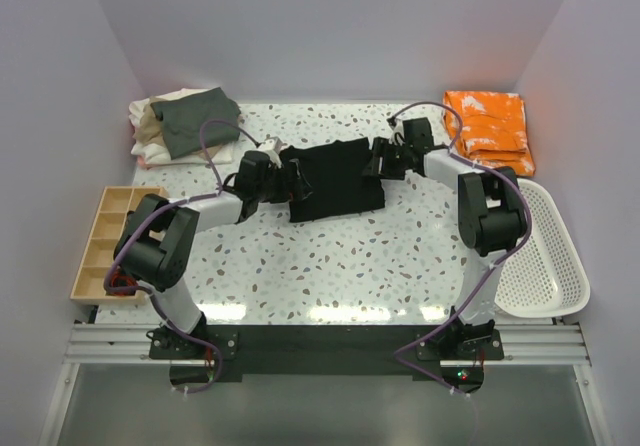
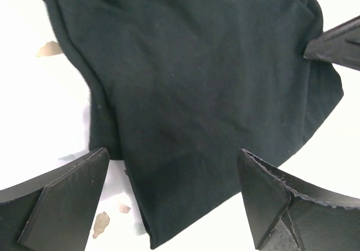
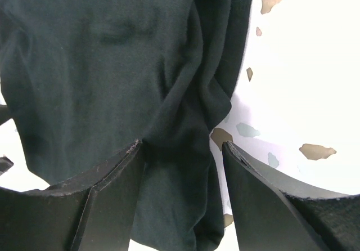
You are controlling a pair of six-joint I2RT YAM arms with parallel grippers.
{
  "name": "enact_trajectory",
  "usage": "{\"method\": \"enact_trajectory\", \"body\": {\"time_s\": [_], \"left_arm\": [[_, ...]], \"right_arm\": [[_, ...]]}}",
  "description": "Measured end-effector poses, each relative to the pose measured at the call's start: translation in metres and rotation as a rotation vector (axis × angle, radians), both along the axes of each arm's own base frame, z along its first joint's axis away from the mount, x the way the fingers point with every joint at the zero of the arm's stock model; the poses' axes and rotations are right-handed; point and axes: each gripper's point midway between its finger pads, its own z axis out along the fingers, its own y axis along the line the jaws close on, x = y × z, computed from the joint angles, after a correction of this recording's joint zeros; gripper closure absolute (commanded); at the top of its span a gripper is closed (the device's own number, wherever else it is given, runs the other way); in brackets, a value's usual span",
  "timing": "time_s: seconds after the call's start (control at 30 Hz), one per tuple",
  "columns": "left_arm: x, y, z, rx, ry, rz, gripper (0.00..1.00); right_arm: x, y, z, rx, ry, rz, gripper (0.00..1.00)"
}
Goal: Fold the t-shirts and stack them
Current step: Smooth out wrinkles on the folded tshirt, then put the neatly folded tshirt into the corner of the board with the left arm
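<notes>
Black t-shirt [image 1: 335, 178] lies spread in the middle of the table [image 1: 330, 266] in the top view. Our left gripper [image 1: 288, 179] is at its left edge and our right gripper [image 1: 380, 158] at its right. The folded t-shirts [image 1: 180, 126] sit stacked at the far left corner. From the left wrist we see the jaws wide apart over the black cloth, gripping nothing. From the right wrist we see the jaws apart, straddling a bunched fold, with bare table beside one finger.

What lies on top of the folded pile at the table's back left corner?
A grey-green t-shirt tops the pile. The edges of a tan t-shirt and a cream t-shirt show at its left. How many shirts lie beneath is covered.
</notes>
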Motion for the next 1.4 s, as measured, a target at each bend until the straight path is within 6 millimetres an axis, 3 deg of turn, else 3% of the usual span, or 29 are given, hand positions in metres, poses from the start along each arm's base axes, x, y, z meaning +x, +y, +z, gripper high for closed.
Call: {"method": "enact_trajectory", "body": {"time_s": [0.3,0.57,0.8,1.13,1.27,1.4], "left_arm": [[0.006,0.017,-0.008,0.082,-0.004,0.071,0.00],[0.016,0.011,-0.009,0.071,-0.019,0.058,0.02],[0.016,-0.008,-0.019,-0.013,0.009,0.010,0.17],[0.018,-0.039,0.011,-0.246,-0.017,-0.035,0.32],[0.017,-0.042,0.012,-0.267,-0.013,-0.043,0.34],[0.017,-0.040,0.008,-0.247,-0.007,-0.037,0.48]], "right_arm": [[-0.001,0.000,-0.004,0.001,0.008,0.002,0.39],[-0.002,0.001,-0.010,0.003,0.022,0.007,0.39],[-0.005,0.004,-0.017,0.015,0.042,0.020,0.39],[-0.005,0.011,-0.017,0.051,0.050,0.049,0.39],[-0.004,0.012,-0.017,0.059,0.050,0.053,0.39],[-0.003,0.011,-0.017,0.047,0.047,0.047,0.42]]}}
